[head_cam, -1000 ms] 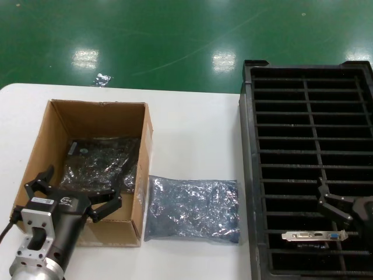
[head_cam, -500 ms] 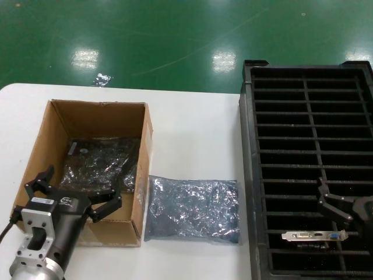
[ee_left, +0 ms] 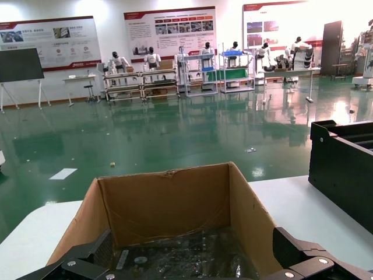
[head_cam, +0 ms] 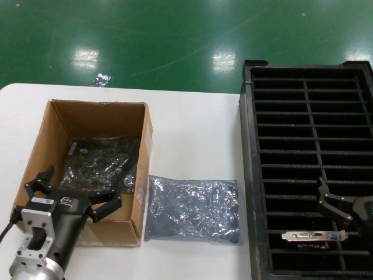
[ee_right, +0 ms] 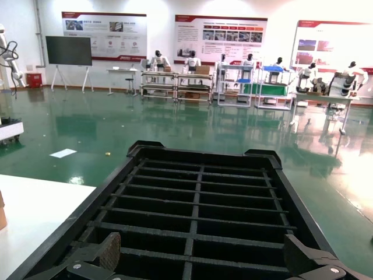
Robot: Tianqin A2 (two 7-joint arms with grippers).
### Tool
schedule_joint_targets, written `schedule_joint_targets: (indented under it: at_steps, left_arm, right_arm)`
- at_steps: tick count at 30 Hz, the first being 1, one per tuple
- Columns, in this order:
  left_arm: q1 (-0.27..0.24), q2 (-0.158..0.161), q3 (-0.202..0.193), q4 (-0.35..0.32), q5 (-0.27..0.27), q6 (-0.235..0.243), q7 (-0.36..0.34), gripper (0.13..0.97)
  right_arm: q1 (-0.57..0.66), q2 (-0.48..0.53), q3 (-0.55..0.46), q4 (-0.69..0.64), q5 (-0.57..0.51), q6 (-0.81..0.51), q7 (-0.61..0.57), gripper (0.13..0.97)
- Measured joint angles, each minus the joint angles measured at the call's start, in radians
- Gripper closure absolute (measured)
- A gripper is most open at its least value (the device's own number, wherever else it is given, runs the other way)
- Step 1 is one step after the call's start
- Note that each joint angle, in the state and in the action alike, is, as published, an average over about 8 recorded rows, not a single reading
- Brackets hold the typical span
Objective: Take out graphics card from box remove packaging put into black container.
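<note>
A plain brown corrugated cardboard box (head_cam: 58, 137) sits on the white tabletop (head_cam: 192, 122). The crinkled plastic bag (head_cam: 192, 210) is a shiny grey-blue with silvery glints. The large slatted plastic container (head_cam: 309, 116) is black throughout, its thin slats forming a grid of rows. The flat card's metal bracket (head_cam: 313, 235) is silver, with one white port and one blue port. The glossy floor (head_cam: 175, 35) is green.

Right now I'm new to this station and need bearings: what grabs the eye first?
The black container fills the table's right side, one graphics card slotted near its front by the open right tool. At left, the open left tool hovers over the box; crinkled packaging lies beside it.
</note>
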Motion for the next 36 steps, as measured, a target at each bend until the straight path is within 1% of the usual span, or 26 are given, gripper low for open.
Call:
schedule_joint_targets:
  at_steps: [36]
  left_arm:
    - [0.000, 0.000, 0.000, 0.000, 0.000, 0.000, 0.000, 0.132]
  right_arm:
    - [0.000, 0.000, 0.000, 0.000, 0.000, 0.000, 0.000, 0.129]
